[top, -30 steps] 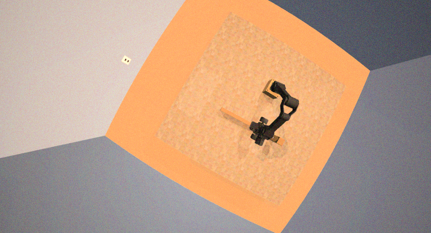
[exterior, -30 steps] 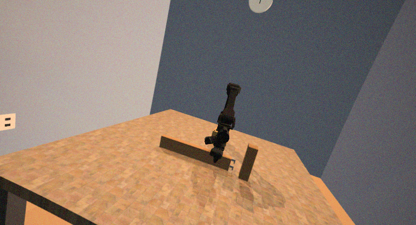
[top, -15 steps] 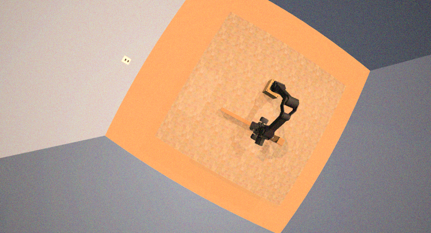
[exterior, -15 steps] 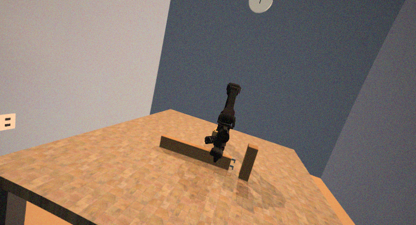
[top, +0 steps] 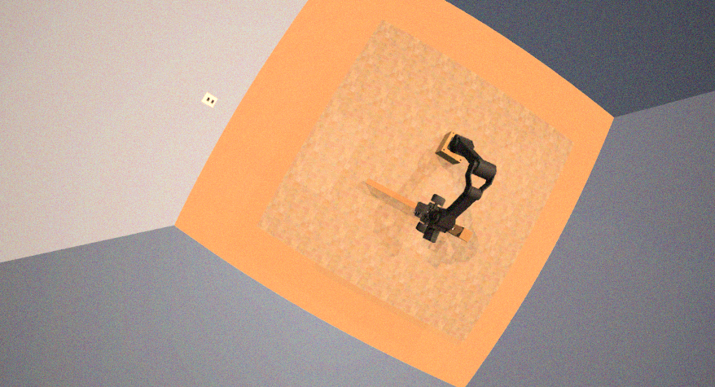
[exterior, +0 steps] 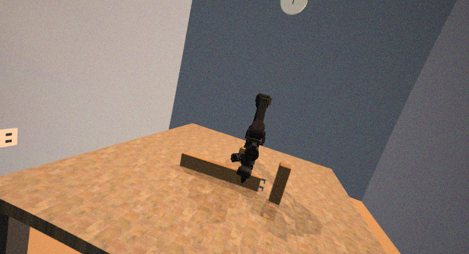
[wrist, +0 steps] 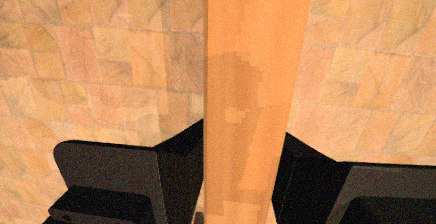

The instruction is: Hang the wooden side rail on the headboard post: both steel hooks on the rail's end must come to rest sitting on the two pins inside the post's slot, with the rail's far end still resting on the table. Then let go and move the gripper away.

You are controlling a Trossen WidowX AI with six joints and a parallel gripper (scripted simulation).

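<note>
The wooden side rail [top: 392, 191] [exterior: 209, 166] [wrist: 260, 38] stands on its narrow edge, its far end low at the table. My gripper [top: 431, 217] [exterior: 243, 177] [wrist: 236, 122] is shut on the rail near its hook end, one finger on each side. Two small steel hooks, the upper hook [exterior: 263, 180] and the lower hook [exterior: 261, 188], stick out of that end towards the post. The headboard post [top: 467, 235] [exterior: 280, 185] stands upright beyond them, with a gap between hooks and post. The slot and pins are hidden. I cannot tell whether the hook end is slightly raised.
The table [top: 349, 134] [exterior: 131, 193] carries rail, post and the arm's base block [top: 447, 151]. The arm [top: 462, 202] [exterior: 257, 129] reaches over the rail from its base. The post is close to the gripper's side of the rail's hook end.
</note>
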